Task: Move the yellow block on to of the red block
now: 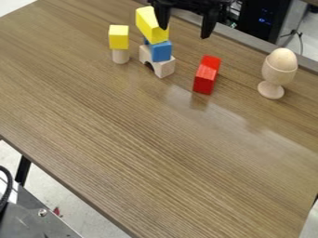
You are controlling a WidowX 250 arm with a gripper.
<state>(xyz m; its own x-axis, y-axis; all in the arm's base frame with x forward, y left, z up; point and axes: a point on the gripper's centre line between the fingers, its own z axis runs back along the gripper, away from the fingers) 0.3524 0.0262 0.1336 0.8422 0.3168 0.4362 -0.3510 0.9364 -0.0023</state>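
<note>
At far side, gripper (185, 29) with fingers apart; yellow block (149, 27) could be toppled off blue block (161, 51) if clipped by adjacent finger.

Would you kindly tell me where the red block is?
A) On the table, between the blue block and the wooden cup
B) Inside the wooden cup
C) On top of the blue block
A: the red block rests on the table, with the blue block to one side and the wooden cup to the other.
</note>
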